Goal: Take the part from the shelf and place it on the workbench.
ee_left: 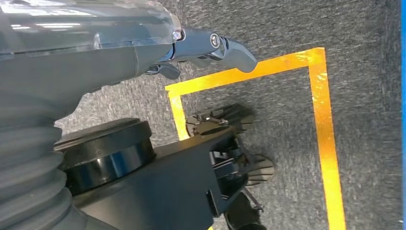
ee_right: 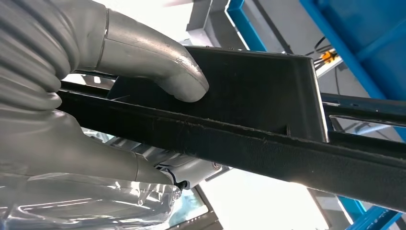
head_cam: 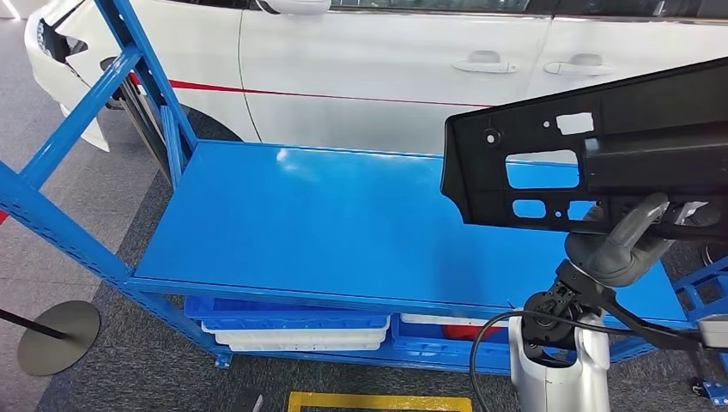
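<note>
From my head view, the blue shelf [head_cam: 343, 223] spans the middle, with a white car [head_cam: 369, 69] behind it at 12 o'clock. At 3 o'clock my right hand [head_cam: 622, 245] grips the black part [head_cam: 549, 129] from beneath, lifted above the shelf's right end; the thumb [ee_right: 158, 67] presses its flat face. My left hand [ee_left: 210, 48] hangs over floor tape [ee_left: 325, 134], fingers out straight, holding nothing.

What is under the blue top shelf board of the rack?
Under the blue shelf board, stacked blue and white trays sit on a lower level, with something red beside them. The board hides their contents and the rest.
</note>
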Motion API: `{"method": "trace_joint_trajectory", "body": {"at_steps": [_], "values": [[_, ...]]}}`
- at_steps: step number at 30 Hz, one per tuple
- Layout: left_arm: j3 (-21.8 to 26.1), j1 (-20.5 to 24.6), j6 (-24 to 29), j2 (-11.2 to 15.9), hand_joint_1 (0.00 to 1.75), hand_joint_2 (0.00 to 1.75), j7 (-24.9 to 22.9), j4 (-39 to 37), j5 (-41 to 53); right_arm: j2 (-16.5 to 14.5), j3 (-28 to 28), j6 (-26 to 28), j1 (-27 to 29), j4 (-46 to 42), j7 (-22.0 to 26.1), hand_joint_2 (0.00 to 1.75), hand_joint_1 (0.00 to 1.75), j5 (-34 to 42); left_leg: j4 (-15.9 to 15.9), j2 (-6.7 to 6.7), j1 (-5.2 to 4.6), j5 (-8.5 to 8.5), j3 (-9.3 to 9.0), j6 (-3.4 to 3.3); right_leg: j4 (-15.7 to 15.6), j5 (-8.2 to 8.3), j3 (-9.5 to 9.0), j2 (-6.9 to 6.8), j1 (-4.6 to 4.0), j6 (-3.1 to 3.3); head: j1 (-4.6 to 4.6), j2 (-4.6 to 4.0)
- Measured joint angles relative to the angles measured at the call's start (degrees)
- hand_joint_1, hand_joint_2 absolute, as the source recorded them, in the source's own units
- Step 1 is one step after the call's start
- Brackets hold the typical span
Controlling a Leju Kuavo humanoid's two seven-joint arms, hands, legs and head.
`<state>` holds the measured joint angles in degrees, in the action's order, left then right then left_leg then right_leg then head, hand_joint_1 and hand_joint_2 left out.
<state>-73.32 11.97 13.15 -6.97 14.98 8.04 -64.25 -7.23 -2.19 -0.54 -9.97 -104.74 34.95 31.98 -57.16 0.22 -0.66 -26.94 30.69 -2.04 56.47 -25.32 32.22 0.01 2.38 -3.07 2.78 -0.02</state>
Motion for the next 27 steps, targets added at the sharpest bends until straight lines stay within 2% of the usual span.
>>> {"method": "trace_joint_trajectory", "body": {"at_steps": [7,10,11,12,13,15,16,17,18,20,21,22,24,25,26,27], "values": [[-0.3,0.3,-0.9,0.0,0.0,1.75,-0.6,0.0,0.7,-0.7,-0.4,-2.0,0.6,-1.2,0.5,1.75,1.75,0.4,-0.4,-0.01,-0.41,-0.1,0.23,-0.25,0.0,0.21,0.02,-0.01,0.28,-0.41,0.01,0.0],[-0.6,0.3,-1.5,0.0,0.0,1.75,-0.9,0.0,1.2,-1.0,-0.7,-3.8,0.8,-1.7,0.5,1.75,1.75,0.7,-0.3,0.06,-0.32,0.37,0.37,-0.96,-0.1,0.33,0.03,0.0,0.32,-0.94,0.01,0.0],[-0.6,0.3,-1.7,0.0,0.0,1.75,-1.0,0.0,1.2,-1.0,-0.8,-4.2,0.8,-1.9,0.5,1.75,1.75,0.8,-0.1,0.13,-0.2,0.72,0.42,-1.31,0.5,-0.34,0.3,0.0,0.28,-0.98,0.01,0.0],[-0.6,0.3,-1.9,0.0,0.0,1.75,-1.0,0.0,1.2,-1.1,-1.0,-4.5,0.9,-2.0,0.5,1.75,1.75,0.8,0.1,0.21,-0.09,1.06,0.54,-1.64,2.3,-1.82,1.05,0.0,0.21,-0.87,0.0,0.0],[-0.6,0.3,-2.0,0.0,0.0,1.75,-1.1,0.0,1.3,-1.1,-1.1,-4.8,0.9,-2.1,0.5,1.75,1.75,0.8,0.3,0.27,-0.05,1.33,0.73,-1.91,5.5,-4.04,2.34,0.0,0.07,-0.65,0.0,0.0],[-0.7,0.3,-2.2,0.0,0.0,1.75,-1.1,0.0,1.3,-1.1,-1.3,-5.1,1.1,-2.2,0.5,1.75,1.75,0.8,0.2,0.28,-0.4,1.62,1.35,-2.21,13.8,-8.37,5.71,0.0,-0.34,-0.21,0.0,0.0],[-0.7,0.2,-2.3,0.0,0.0,1.75,-1.2,0.0,1.3,-1.1,-1.4,-5.2,1.2,-2.2,0.5,1.75,1.75,0.8,0.0,0.28,-0.63,1.75,1.66,-2.28,16.8,-9.32,6.82,0.0,-0.56,0.03,0.0,0.0],[-0.8,0.2,-2.4,0.0,0.0,1.75,-1.3,0.0,1.3,-1.1,-1.4,-5.4,1.2,-2.2,0.5,1.75,1.75,0.8,-0.1,0.27,-0.88,1.84,1.95,-2.31,17.6,-9.09,6.93,0.0,-0.79,0.35,0.01,0.0],[-0.9,0.2,-2.6,0.0,0.0,1.75,-1.4,0.0,1.4,-1.2,-1.4,-5.7,1.3,-2.2,0.6,1.75,1.75,0.8,-0.4,0.25,-1.1,1.9,2.21,-2.31,16.2,-7.83,5.89,0.0,-1.05,0.8,0.01,0.0],[-1.1,0.1,-2.8,0.0,0.0,1.75,-1.5,0.0,1.7,-1.2,-1.4,-6.3,1.3,-2.4,0.6,1.75,1.75,0.7,-0.8,0.22,-1.48,1.94,2.63,-2.28,8.6,-4.69,1.51,-0.01,-1.67,2.05,0.01,0.0],[-1.1,0.2,-3.0,-0.1,0.0,1.75,-1.5,0.0,1.7,-1.3,-1.4,-6.6,1.4,-2.5,0.7,1.75,1.75,0.7,-1.1,0.2,-1.61,2.01,2.84,-2.16,5.3,-3.64,-0.27,-0.04,-1.96,2.51,0.01,0.0],[-1.2,0.1,-3.0,-0.1,0.0,1.75,-1.5,0.0,1.7,-1.3,-1.4,-6.9,1.5,-2.7,0.7,1.75,1.75,0.7,-1.2,0.2,-1.65,2.14,3.03,-1.94,3.2,-3.16,-1.3,-0.07,-2.23,2.87,0.01,0.0],[-1.5,0.1,-3.1,-0.1,0.0,1.75,-1.5,0.0,1.7,-1.5,-1.5,-7.1,1.7,-3.1,0.8,1.75,1.75,0.7,-1.3,0.21,-1.57,2.6,3.39,-1.29,2.2,-2.73,-1.34,-0.11,-2.53,3.12,0.01,0.0],[-1.6,0.1,-3.2,-0.1,0.0,1.75,-1.5,0.0,1.7,-1.5,-1.5,-7.2,1.8,-3.1,0.9,1.75,1.75,0.7,-1.3,0.2,-1.59,2.75,3.52,-0.97,1.8,-2.4,-1.22,-0.16,-2.39,3.31,0.0,0.0],[-1.7,0.0,-3.2,-0.1,0.0,1.75,-1.5,0.0,1.7,-1.6,-1.5,-7.2,1.8,-3.2,0.9,1.75,1.75,0.7,-1.6,0.1,-1.57,2.38,3.78,-0.55,1.5,-1.98,-1.08,-0.25,-2.2,3.48,0.01,0.0],[-1.8,0.0,-3.2,-0.1,0.0,1.75,-1.5,0.0,1.7,-1.7,-1.5,-7.2,1.8,-3.2,0.9,1.75,1.75,0.7,-2.7,-0.02,-1.46,1.16,4.25,-0.03,1.2,-1.46,-0.81,-0.34,-1.94,3.72,0.01,0.0]]}}
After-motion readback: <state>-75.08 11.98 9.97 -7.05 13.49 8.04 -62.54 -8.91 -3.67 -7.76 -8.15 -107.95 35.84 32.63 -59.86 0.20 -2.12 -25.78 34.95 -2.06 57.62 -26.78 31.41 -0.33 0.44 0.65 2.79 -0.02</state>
